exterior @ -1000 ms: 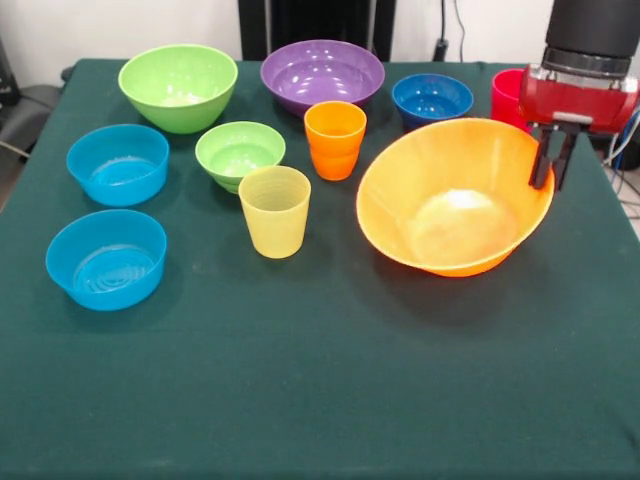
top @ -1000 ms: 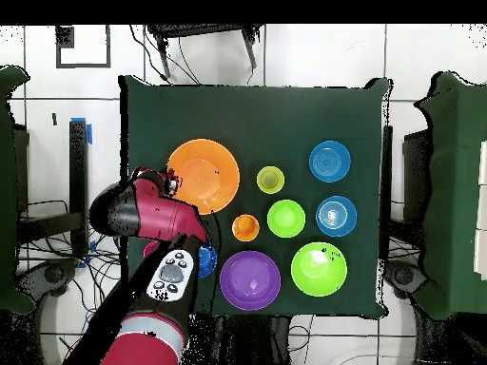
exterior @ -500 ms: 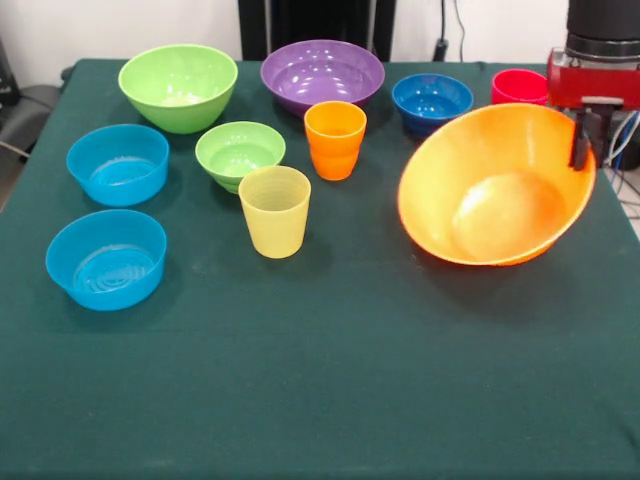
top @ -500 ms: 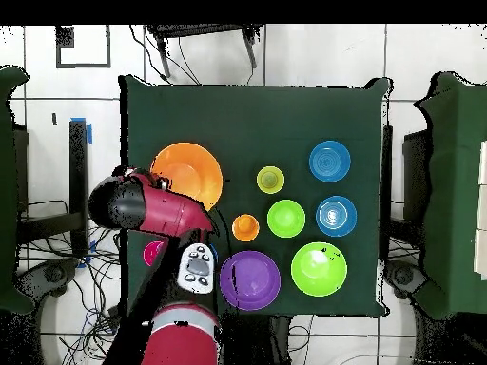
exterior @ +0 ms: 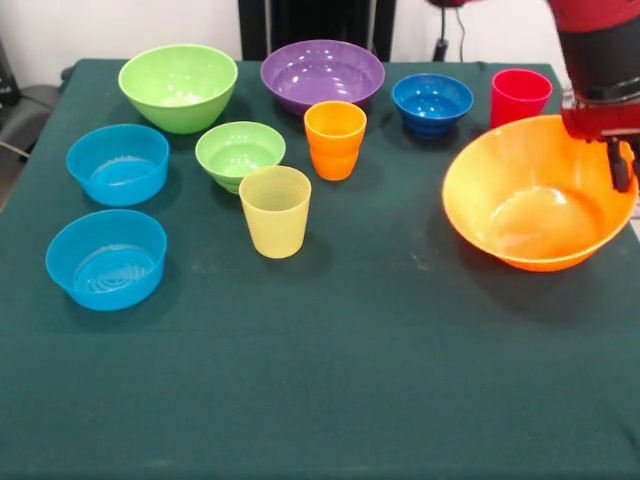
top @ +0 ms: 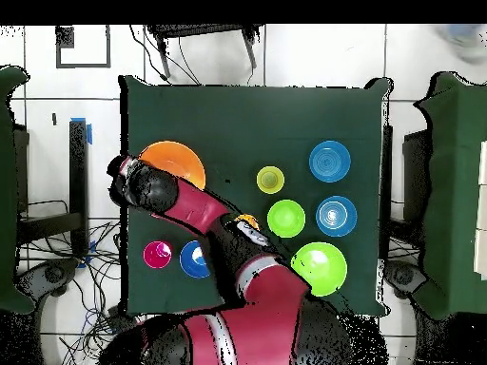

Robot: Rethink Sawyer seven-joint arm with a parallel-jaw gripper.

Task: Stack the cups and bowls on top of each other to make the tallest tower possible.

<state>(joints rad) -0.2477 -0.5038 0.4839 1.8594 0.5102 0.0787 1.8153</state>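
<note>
My gripper is shut on the right rim of the huge orange bowl, which sits nearly level at the table's right edge, in front of the red cup. In the overhead view the gripper is at the bowl's left rim. The orange cup and yellow cup stand mid-table. The large green bowl, purple bowl and dark blue bowl line the far side. The small green bowl and two light blue bowls are at the left. No tower stands.
The green table cloth stretches in front of the bowls. In the overhead view my arm lies across the table and hides the purple bowl and most of the orange cup.
The gripper has dragged the orange bowl to the right, towards the table's edge. The bowl was tipped towards the camera and is now nearly level.
</note>
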